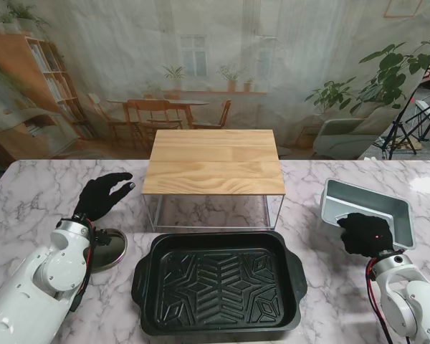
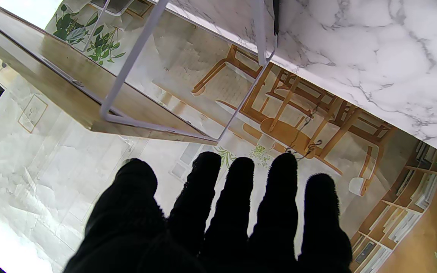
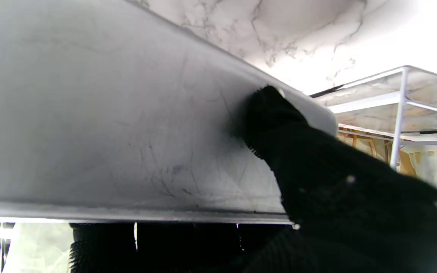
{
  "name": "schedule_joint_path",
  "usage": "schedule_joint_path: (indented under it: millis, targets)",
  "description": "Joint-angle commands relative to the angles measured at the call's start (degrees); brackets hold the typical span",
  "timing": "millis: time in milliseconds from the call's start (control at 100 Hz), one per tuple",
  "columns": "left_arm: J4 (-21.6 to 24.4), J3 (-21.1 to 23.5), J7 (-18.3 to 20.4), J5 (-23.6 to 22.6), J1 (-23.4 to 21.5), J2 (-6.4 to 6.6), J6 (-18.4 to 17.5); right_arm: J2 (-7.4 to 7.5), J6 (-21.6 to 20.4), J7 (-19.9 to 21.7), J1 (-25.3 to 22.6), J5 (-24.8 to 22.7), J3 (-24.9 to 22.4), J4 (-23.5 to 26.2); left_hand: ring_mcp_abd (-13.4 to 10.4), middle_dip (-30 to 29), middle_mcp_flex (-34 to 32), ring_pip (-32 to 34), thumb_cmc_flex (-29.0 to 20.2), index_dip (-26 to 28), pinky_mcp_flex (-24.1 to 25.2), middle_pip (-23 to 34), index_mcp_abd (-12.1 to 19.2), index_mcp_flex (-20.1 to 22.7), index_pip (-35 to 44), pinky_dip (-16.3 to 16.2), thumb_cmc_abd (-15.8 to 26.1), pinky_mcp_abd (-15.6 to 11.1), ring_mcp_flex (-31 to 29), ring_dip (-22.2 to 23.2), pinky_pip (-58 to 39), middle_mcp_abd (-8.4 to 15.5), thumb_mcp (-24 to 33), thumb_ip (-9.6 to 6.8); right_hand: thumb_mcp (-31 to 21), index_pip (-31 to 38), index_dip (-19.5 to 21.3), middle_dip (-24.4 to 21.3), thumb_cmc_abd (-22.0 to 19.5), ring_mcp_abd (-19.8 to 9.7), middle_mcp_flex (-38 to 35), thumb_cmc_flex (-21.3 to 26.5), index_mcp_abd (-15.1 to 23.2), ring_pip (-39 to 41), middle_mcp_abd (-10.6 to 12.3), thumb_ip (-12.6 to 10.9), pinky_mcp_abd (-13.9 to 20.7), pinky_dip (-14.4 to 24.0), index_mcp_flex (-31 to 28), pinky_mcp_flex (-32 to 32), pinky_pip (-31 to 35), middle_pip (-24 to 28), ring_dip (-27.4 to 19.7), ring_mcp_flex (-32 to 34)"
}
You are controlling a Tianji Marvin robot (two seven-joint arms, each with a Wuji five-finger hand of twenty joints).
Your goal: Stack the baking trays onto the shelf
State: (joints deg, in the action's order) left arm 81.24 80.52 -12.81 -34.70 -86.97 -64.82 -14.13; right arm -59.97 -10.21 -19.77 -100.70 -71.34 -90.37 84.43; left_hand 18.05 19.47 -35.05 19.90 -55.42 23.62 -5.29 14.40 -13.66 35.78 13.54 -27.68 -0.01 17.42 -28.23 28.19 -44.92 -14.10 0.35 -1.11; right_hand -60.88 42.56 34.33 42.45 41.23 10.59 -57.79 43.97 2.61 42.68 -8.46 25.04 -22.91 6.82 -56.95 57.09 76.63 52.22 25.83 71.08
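The right hand (image 1: 367, 233) grasps the near rim of the tilted, empty grey metal baking tray (image 1: 369, 204). The left hand (image 1: 104, 195) hangs released beside the wooden-topped wire shelf (image 1: 213, 162), whose top is bare. An empty black ribbed baking tray (image 1: 218, 281) lies on the marble worktop (image 1: 36, 193) between both hands.

Right hand (image 1: 368, 234) covers near rim of grey tray (image 1: 373, 201). Its fingers partly hidden behind tray wall (image 3: 108, 132) in wrist view. Left arm cut off at frame edge.

The top of the shelf (image 1: 213, 162) is left bare, while the table just nearer to me of it is blocked by the black tray (image 1: 219, 282).
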Motion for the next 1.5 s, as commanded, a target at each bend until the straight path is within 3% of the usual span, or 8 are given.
schedule_joint_path:
  millis: [0, 320, 720, 1140, 1490]
  targets:
    - [-0.2, -0.2, 0.4, 0.0, 0.1, -0.19, -0.1, 0.37, -0.8, -0.5, -1.5, -0.7, -1.1, 2.9, 0.2, 0.5, 0.7, 1.3, -2.1, -0.6, 0.7, 0.8, 0.9, -2.0, -0.5, 0.4, 2.9, -1.7, 0.4, 0.5, -0.6, 0.7, -1.4, 0.61, -14.0, 12.0, 3.8, 0.9, -9.6, -1.9, -1.2, 11.2, 7.6, 13.4, -0.6, -7.7, -1.1, 3.8, -12.2, 3.1, 9.2, 2.7, 3.6, 4.0]
    - [-0.1, 0.0, 0.4, 0.0, 0.1, -0.21, -0.2, -0.35, -7.6, 2.7, -10.1, -0.5, -7.3, 14.9, 0.2, 0.5, 0.7, 1.3, -2.0, -0.6, 0.7, 0.9, 0.9, -2.0, -0.4, 0.4, 2.9, -1.7, 0.4, 0.4, -0.5, 0.7, -1.4, 0.64, -13.6, 11.8, 4.0, 0.8, -9.6, -2.0, -1.2, 11.3, 7.3, 13.6, -0.6, -7.5, -1.1, 4.0, -12.4, 3.0, 9.3, 2.7, 3.2, 3.9]
    - [0.0, 0.4, -0.1, 0.2, -0.2, -0.31, -0.5, -1.23, -12.7, 4.7, -19.9, -0.6, -12.6, 26.9, 0.2, 0.5, 0.6, 1.3, -2.0, -0.6, 0.7, 0.9, 0.9, -1.9, -0.3, 0.3, 3.0, -1.8, 0.4, 0.4, -0.4, 0.7, -1.4, 0.64, -13.3, 11.5, 4.1, 0.8, -9.3, -1.8, -1.3, 11.7, 6.8, 13.7, -0.9, -7.5, -1.3, 4.0, -12.7, 3.0, 9.0, 2.5, 3.0, 3.9]
    - [-0.3, 0.2, -0.2, -0.3, 0.0, -0.26, -0.5, -1.74, -12.8, 5.4, -28.5, -1.7, -12.7, 34.6, 0.2, 0.5, 0.7, 1.4, -2.1, -0.6, 0.6, 0.9, 1.0, -1.9, -0.3, 0.3, 3.0, -1.8, 0.4, 0.5, -0.4, 0.8, -1.4, 0.63, -13.1, 11.2, 4.2, 0.9, -9.0, -1.6, -1.5, 12.2, 6.3, 13.9, -1.3, -7.3, -1.5, 4.1, -13.0, 3.0, 9.0, 2.3, 2.9, 3.8]
    - [-0.4, 0.4, -0.7, -0.5, 0.0, -0.31, -0.8, -1.31, -13.8, 9.3, -30.8, -3.0, -9.4, 39.6, 0.2, 0.5, 0.7, 1.4, -2.0, -0.7, 0.7, 0.9, 1.1, -2.3, -0.4, 0.3, 3.0, -1.9, 0.4, 0.5, -0.5, 0.8, -1.4, 0.65, -12.7, 10.9, 4.3, 1.0, -9.0, -1.7, -1.5, 12.4, 6.0, 14.0, -1.3, -7.3, -1.3, 4.3, -13.0, 3.0, 9.2, 2.2, 2.9, 3.8]
